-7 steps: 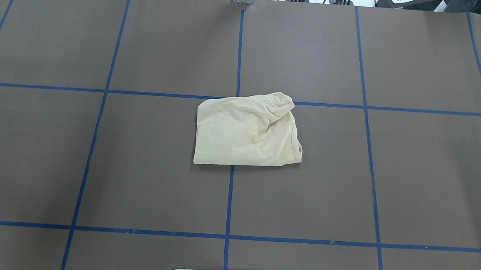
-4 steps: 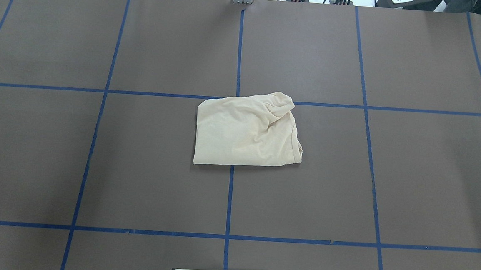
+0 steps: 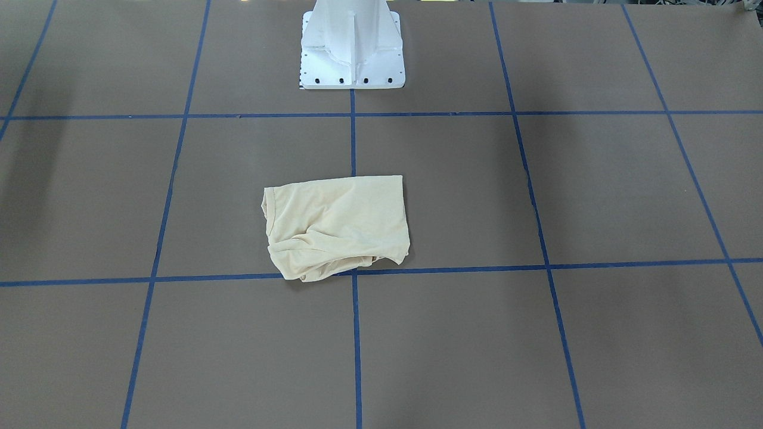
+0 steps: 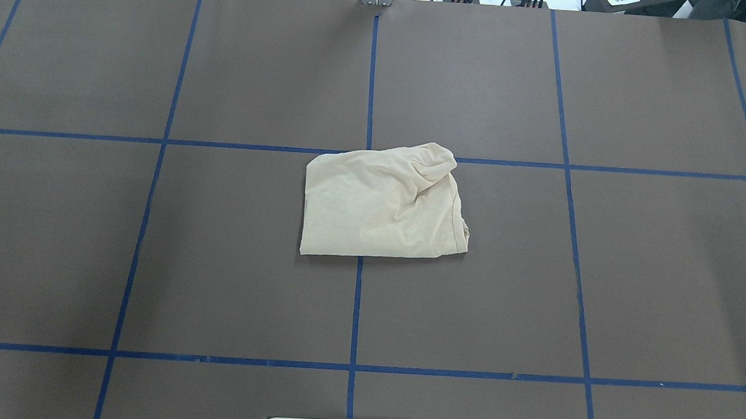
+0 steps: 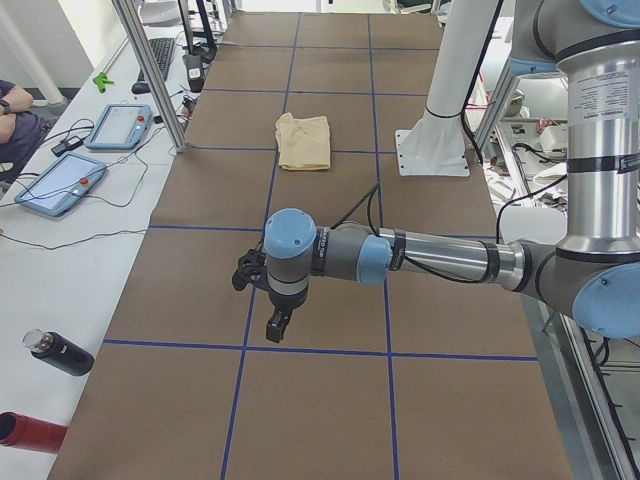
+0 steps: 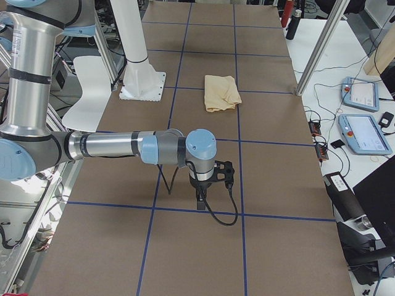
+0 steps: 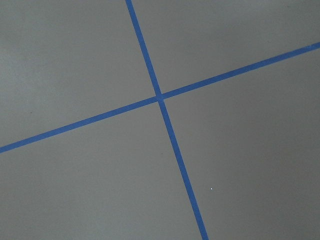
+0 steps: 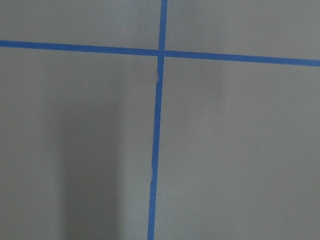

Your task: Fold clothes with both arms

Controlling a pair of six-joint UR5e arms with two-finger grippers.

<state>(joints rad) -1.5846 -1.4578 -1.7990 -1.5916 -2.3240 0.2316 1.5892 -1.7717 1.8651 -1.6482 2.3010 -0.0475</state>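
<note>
The pale cream shirt lies folded into a rough rectangle at the middle of the brown table; it also shows in the front-facing view and both side views. Its print and neck label are hidden. No arm touches it. My left gripper points down over the table far from the shirt, near a blue tape line. My right gripper points down likewise at the other end. I cannot tell whether either gripper is open or shut. Both wrist views show only bare table and tape.
The white base pedestal stands at the robot's edge of the table. Blue tape lines grid the table. Teach pendants, a dark bottle and metal posts stand beside the table.
</note>
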